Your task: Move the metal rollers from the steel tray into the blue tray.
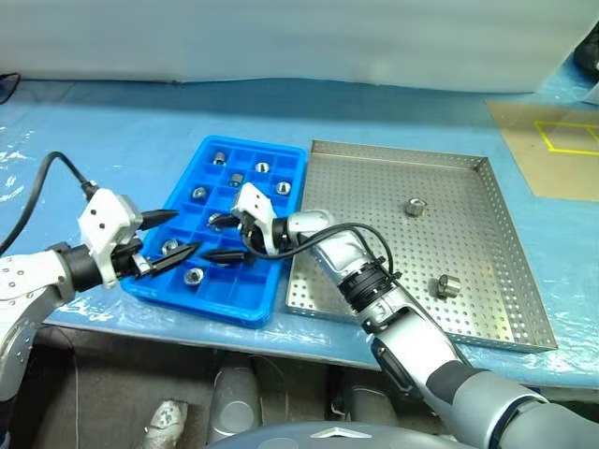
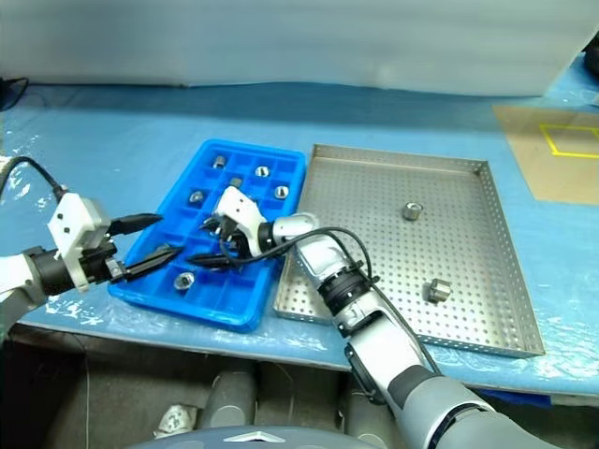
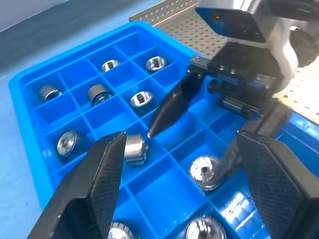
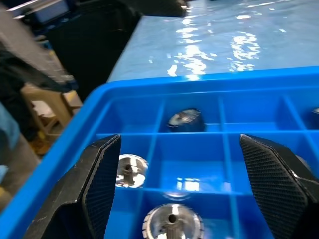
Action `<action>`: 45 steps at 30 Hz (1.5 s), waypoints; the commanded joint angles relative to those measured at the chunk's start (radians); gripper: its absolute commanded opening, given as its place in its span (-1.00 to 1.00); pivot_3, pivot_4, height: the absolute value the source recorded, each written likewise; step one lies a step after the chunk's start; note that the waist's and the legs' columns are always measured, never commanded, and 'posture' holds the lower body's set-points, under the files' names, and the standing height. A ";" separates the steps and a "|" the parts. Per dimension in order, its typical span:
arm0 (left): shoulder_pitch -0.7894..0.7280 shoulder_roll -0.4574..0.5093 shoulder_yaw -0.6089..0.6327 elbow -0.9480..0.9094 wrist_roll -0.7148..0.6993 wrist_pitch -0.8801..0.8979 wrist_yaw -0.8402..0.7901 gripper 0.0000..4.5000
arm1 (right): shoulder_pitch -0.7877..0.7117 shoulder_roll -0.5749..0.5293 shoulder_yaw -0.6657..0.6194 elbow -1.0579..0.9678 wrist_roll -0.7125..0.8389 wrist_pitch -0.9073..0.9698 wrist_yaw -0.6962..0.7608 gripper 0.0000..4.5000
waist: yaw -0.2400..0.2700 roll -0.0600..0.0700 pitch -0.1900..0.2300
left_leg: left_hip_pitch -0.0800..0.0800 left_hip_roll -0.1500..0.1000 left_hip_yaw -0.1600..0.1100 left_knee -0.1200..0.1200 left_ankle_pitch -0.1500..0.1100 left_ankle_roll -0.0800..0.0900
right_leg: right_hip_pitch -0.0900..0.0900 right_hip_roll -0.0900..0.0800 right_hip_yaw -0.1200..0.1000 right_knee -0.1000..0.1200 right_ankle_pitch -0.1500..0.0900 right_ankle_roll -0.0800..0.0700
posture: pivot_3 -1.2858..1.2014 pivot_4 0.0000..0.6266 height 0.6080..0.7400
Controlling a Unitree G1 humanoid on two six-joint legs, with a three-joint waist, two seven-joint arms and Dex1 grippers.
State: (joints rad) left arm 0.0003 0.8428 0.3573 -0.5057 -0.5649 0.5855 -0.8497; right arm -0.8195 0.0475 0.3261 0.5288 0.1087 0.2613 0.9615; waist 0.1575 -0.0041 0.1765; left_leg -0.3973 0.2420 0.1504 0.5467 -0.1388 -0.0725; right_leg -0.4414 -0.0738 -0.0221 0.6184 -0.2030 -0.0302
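The blue tray [image 1: 255, 146] lies left of the steel tray [image 1: 459, 234] on the table. Two metal rollers [image 1: 415, 207] [image 1: 447, 286] stand on the steel tray's perforated floor. Several more rollers [image 1: 263, 167] sit in the blue tray's compartments. My right gripper [image 1: 225, 238] reaches left over the middle of the blue tray, open, with nothing between its fingers [image 4: 99, 184]. My left gripper [image 1: 171, 238] hangs over the tray's left edge, open and empty. One roller [image 3: 134, 148] lies on its side in a compartment close to the left finger.
The table is covered with a blue sheet, its front edge close in front of the trays. A brown board with yellow tape [image 1: 552, 150] lies at the far right. A black cable [image 1: 42, 182] trails from the left wrist.
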 commanded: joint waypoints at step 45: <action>-0.728 -0.505 -0.556 0.830 0.268 -0.460 -0.426 0.65 | 0.799 -0.706 -0.524 -0.834 0.108 0.393 -0.307 0.73 | -0.172 0.001 -0.002 | 0.013 -0.003 0.020 0.018 -0.011 0.019 | 0.012 0.000 0.023 -0.009 0.005 0.009 | -0.27 -0.52 1.00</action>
State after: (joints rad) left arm -0.7334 0.3279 -0.2247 0.3776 -0.2884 0.1205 -1.2844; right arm -0.0253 -0.6445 -0.2210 -0.3298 0.2349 0.6734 0.6528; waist -0.0145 -0.0033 0.1747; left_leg -0.3847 0.2386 0.1709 0.5644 -0.1500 -0.0533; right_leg -0.4287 -0.0735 0.0005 0.6087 -0.1982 -0.0218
